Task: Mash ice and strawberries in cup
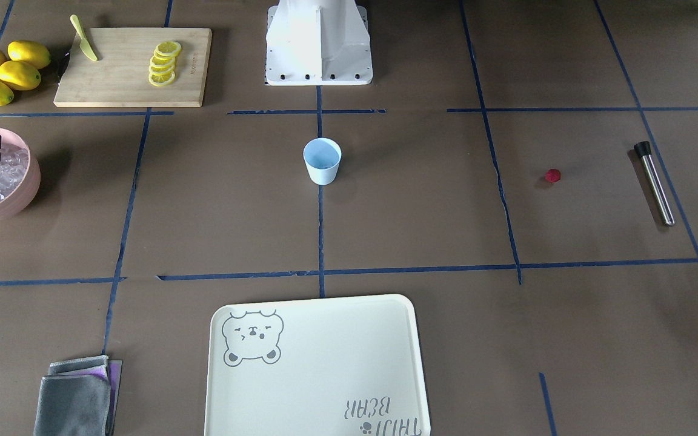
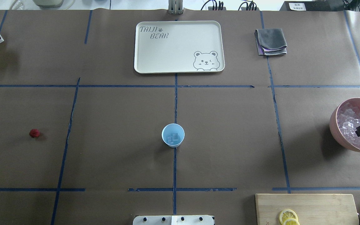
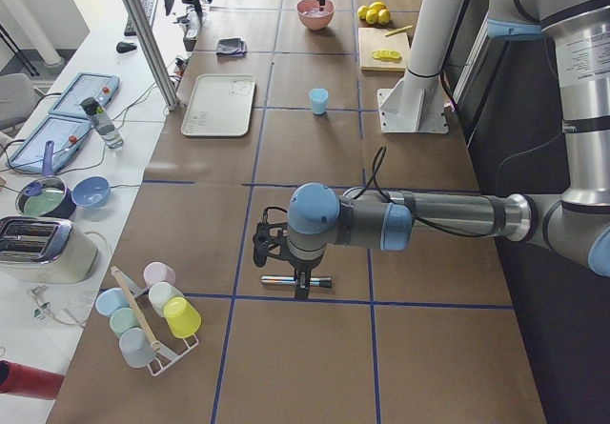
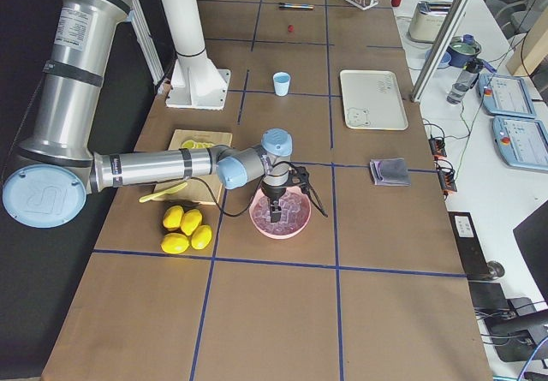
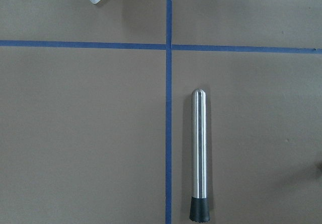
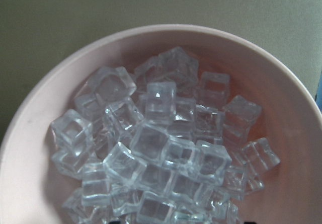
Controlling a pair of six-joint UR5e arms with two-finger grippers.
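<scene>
The small pale-blue tapered cup (image 2: pixel 173 135) stands mid-worktop, holding 2 clear ice cubes (image 2: pixel 173 137). The right gripper (image 4: pixel 275 217) dips into the round pink bowl (image 6: pixel 22 138) of ice at the right edge; its jaws are wide, though I cannot tell whether they are closing. The small dark-red strawberry (image 2: pixel 34 133) lies towards the left edge. The left gripper (image 3: pixel 301 289) hovers over the steel muddler rod (image 5: pixel 199 153) there, its opening unreadable. Ice loading seems in hand; next calls for pinching 1 cube and lifting clear
</scene>
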